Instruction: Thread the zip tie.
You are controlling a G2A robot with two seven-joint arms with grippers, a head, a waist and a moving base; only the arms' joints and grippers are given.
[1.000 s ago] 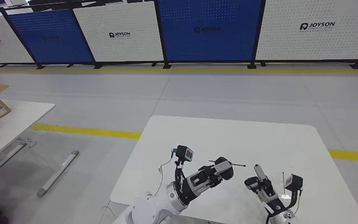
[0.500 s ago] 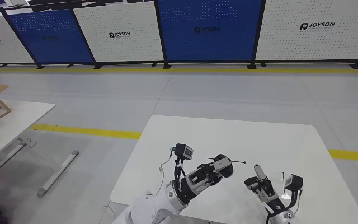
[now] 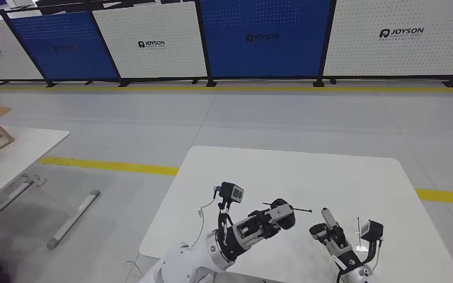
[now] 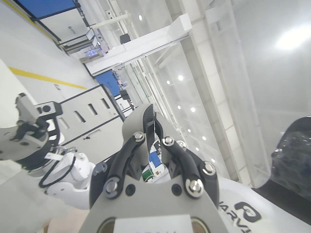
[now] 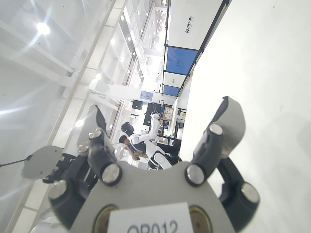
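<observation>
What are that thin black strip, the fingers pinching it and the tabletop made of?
Zip tie: probably plastic, likely nylon; thin, matt black, sticking straight out of the left gripper.
Fingers: matt grey shells, metal or hard plastic, cannot tell; their black ribbed pads look rubbery.
Table: smooth white top with a faint sheen, perhaps laminate.

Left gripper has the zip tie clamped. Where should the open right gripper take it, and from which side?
Probably the free stretch of the zip tie jutting from the left gripper toward the right gripper. It hangs roughly level above the table, so come from the right arm's side, closing across the thin strap.
</observation>
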